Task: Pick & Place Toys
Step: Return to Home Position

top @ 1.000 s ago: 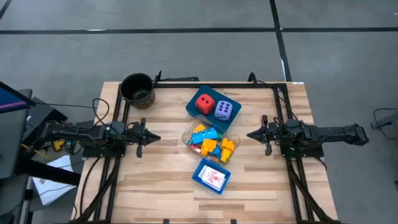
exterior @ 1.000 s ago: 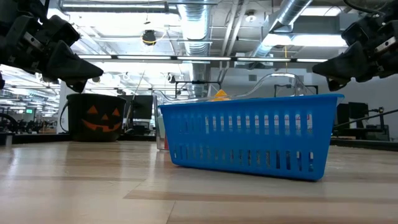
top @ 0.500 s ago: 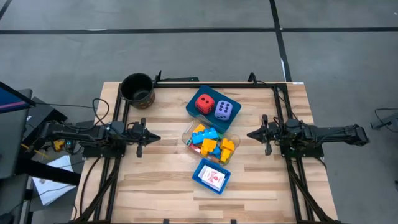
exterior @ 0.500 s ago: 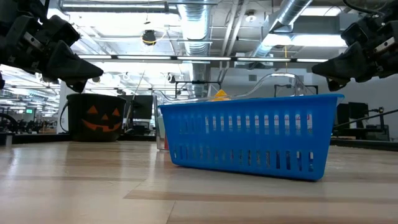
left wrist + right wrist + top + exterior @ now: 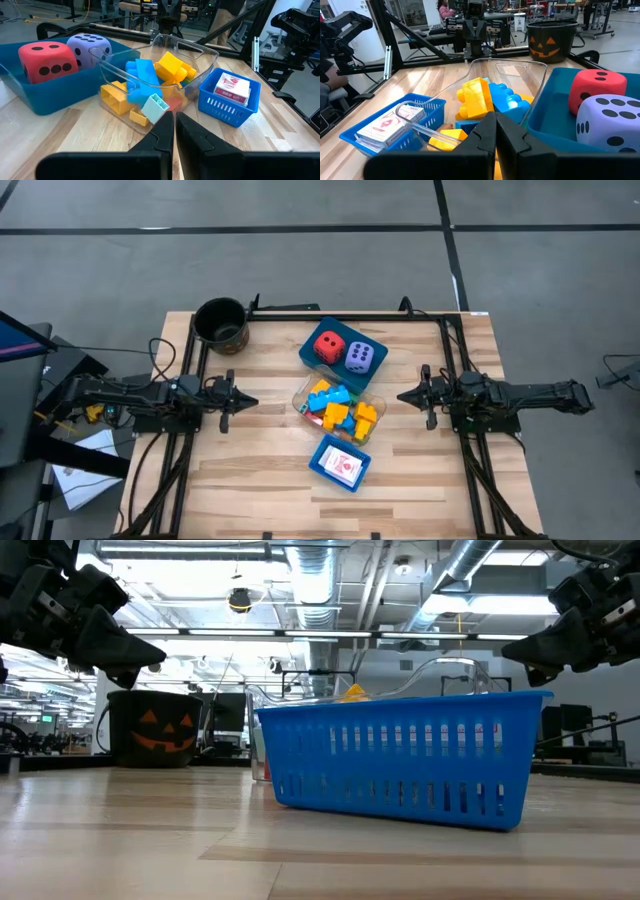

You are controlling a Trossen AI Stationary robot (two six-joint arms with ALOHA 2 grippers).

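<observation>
The left claw (image 5: 250,402) and the right claw (image 5: 403,395) are both pinched closed, holding nothing. Between them on the counter (image 5: 250,480) — chunky yellow and blue bricks (image 5: 340,408) piled in a clear bin (image 5: 210,60), dotted dice (image 5: 328,346) in a blue tray (image 5: 45,102).

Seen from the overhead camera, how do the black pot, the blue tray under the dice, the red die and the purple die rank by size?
1. Blue tray
2. Black pot
3. Red die and purple die, which look alike in size, so I won't rank them.
</observation>
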